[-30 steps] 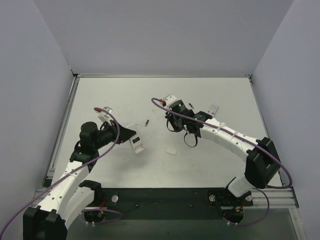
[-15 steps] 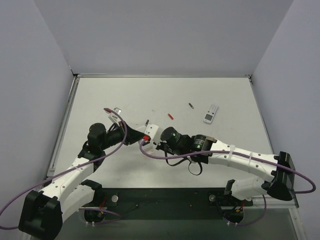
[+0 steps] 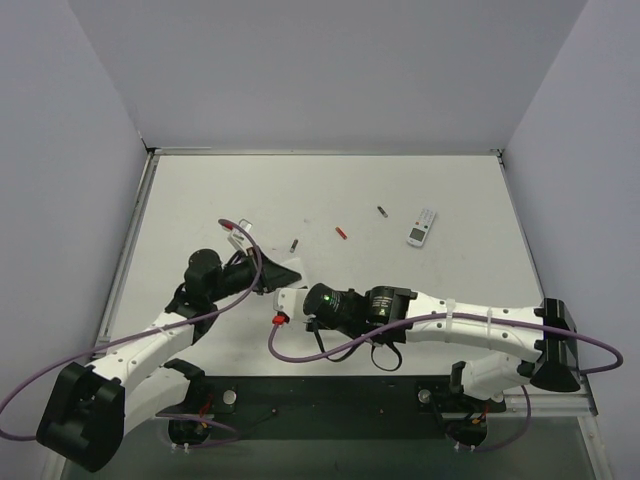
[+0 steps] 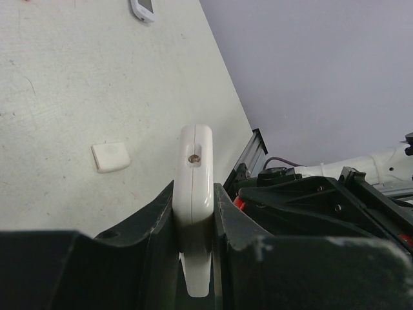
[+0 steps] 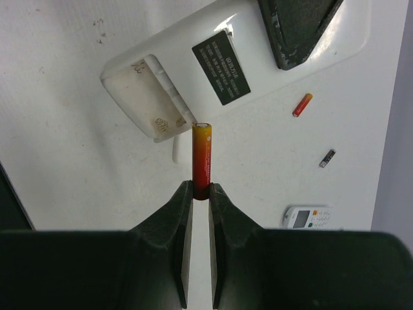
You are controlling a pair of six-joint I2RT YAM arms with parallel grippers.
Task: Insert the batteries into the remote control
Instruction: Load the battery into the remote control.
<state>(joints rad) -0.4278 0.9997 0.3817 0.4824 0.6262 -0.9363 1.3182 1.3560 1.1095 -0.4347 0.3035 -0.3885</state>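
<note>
Since the view one second earlier, the right arm has swung toward the near edge of the bench (image 3: pixel 200 190) and now lies stretched low across it, bringing the right gripper (image 5: pixel 201 188) up to the remote control (image 5: pixel 258 51); the left arm has shifted only slightly. At centre, the left gripper (image 4: pixel 193 194) is clamped on the front and back faces of the remote control, whose white back, dark label and uncovered battery bay (image 5: pixel 145 97) face the right wrist camera. The right gripper is closed on the lower end of the held battery (image 5: pixel 202 147), whose pale tip stands just at the rim of the bay, not inside it. A white-faced remote (image 3: pixel 422 227) lies well beyond the remote control, to its right. The detached bay cover (image 4: pixel 110 157) lies flat on the bench just beside the remote control. The second battery (image 3: pixel 341 232) lies loose beyond it, between the nearer dark cell (image 3: pixel 293 244) and the farther dark cell (image 3: pixel 382 211). Step in hand, as judged: insertion of the first battery, with no cell yet seated. The next move calls for turning the held battery parallel with the bay, then pressing it in while the left grip stays firm; polarity marks cannot be read.
</note>
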